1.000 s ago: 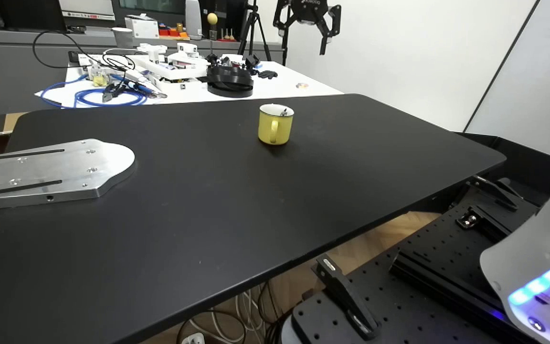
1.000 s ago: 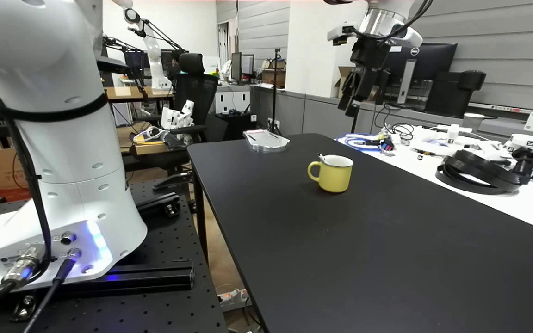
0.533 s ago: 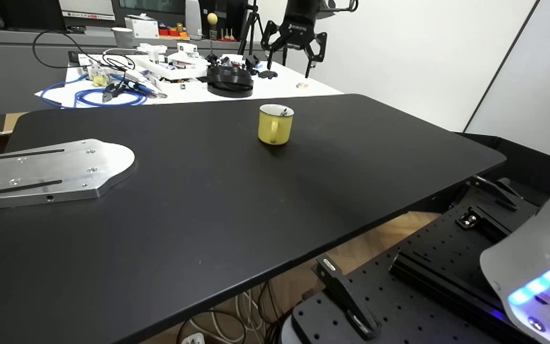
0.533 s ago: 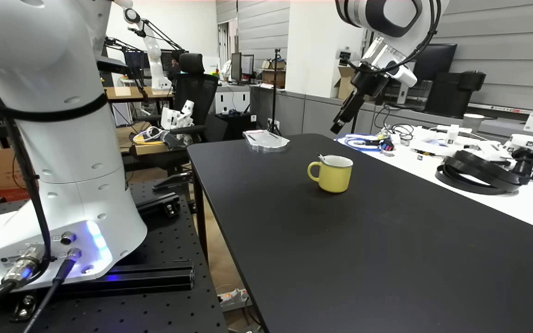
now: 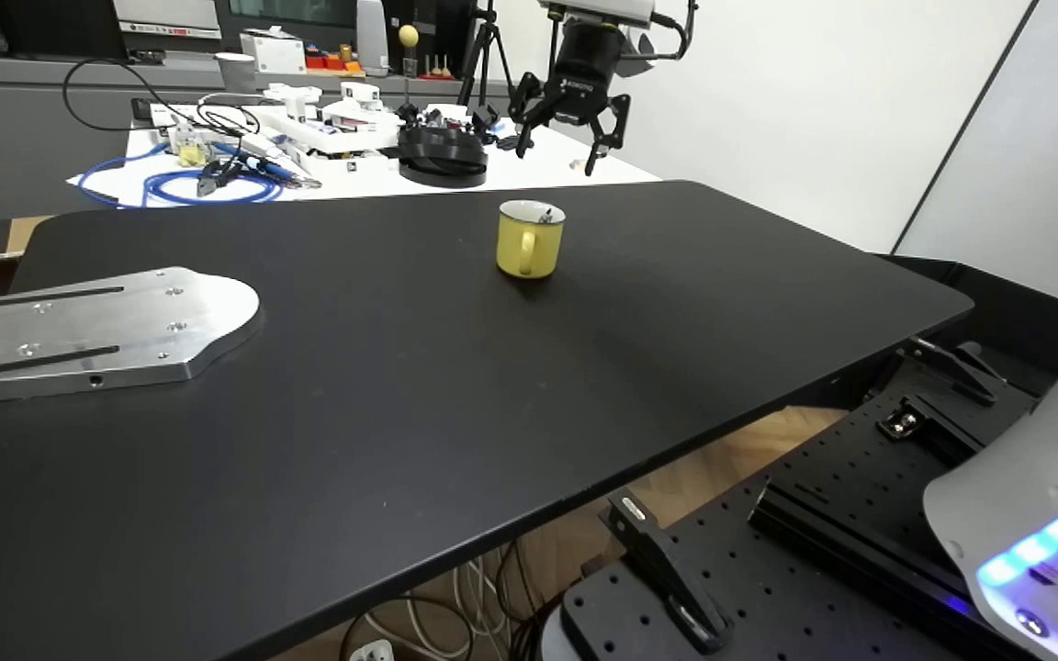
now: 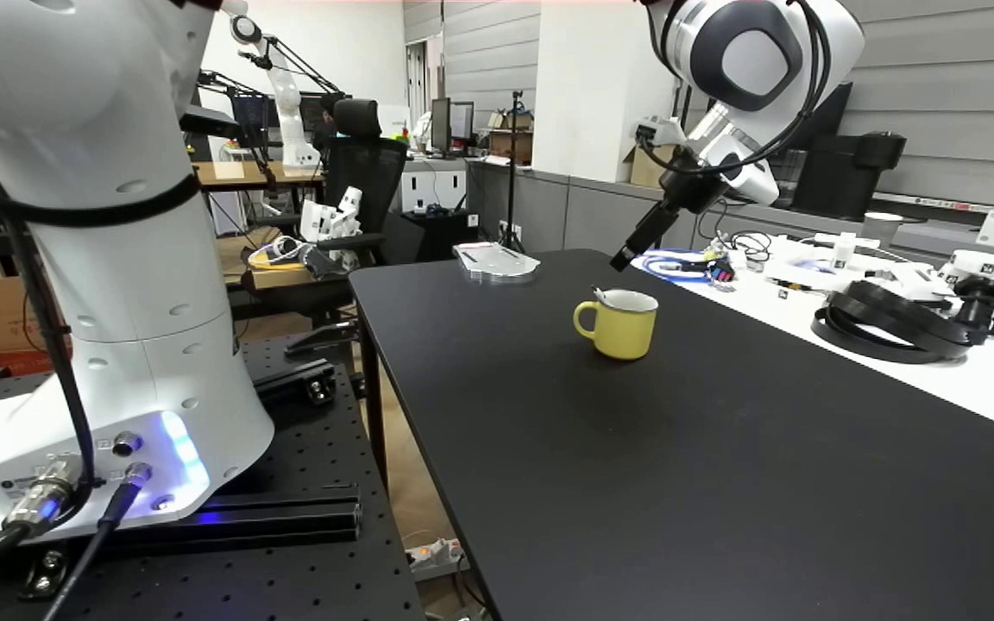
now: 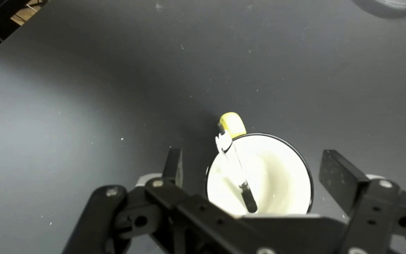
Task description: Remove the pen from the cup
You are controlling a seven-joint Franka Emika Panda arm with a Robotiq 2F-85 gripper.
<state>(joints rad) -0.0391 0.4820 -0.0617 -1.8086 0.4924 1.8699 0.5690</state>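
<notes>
A small yellow cup (image 5: 529, 246) with a white inside and dark rim stands upright on the black table; it also shows in an exterior view (image 6: 625, 329) and in the wrist view (image 7: 280, 173). A pen (image 7: 248, 199), clear and white with a black end, leans inside the cup. Its upper end sticks out over the rim by the handle, and shows as a small tip in an exterior view (image 6: 600, 295). My gripper (image 5: 556, 162) is open and empty, above and behind the cup. In the wrist view its fingers (image 7: 254, 165) appear on either side of the cup, apart from it.
A silver metal plate (image 5: 106, 326) lies at one end of the black table (image 5: 382, 441). Behind is a white table (image 5: 336, 184) with cables, white parts and a black round object (image 5: 442, 156). The robot base (image 6: 143, 414) stands beside the table edge.
My gripper has come down and tilted, moving closer to the cup, with its fingers staying open. The cup and pen have not moved.
</notes>
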